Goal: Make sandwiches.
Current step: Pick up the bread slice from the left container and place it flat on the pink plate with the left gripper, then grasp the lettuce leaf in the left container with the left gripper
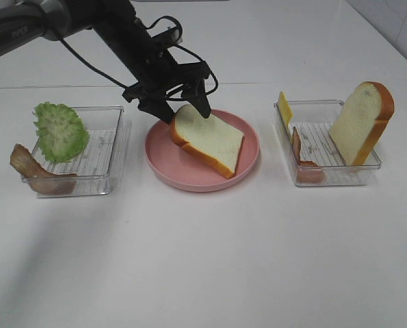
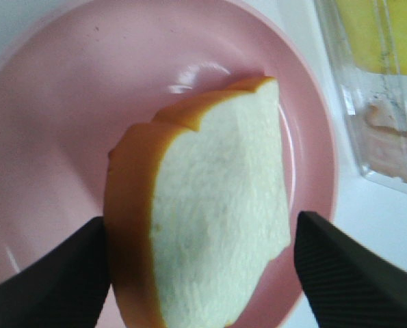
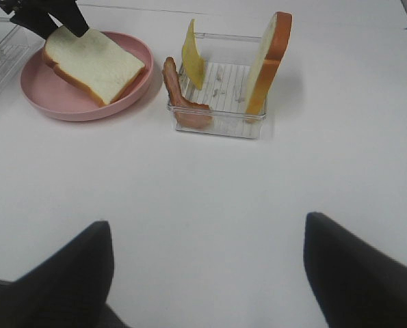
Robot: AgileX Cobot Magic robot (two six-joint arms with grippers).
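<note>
One white bread slice with orange-brown crust [image 1: 210, 141] is tilted over the round pink plate [image 1: 161, 166], with nothing on top of it. My left gripper [image 1: 187, 115] is open, its fingers on either side of the slice's far end. In the left wrist view the slice [image 2: 217, 225] fills the gap between the two black fingers [image 2: 53, 280]. A second bread slice [image 1: 362, 123] stands upright in the right clear tray [image 1: 340, 179] with yellow cheese [image 1: 284, 109] and bacon [image 1: 302, 156]. My right gripper [image 3: 206, 273] is open and empty above bare table, out of the high view.
The left clear tray [image 1: 111, 147] holds green lettuce [image 1: 61, 131], with a bacon strip [image 1: 33, 171] draped at its front left corner. The white table [image 1: 210, 260] stretches in front of the plate and trays. The left arm's cables hang just behind the plate.
</note>
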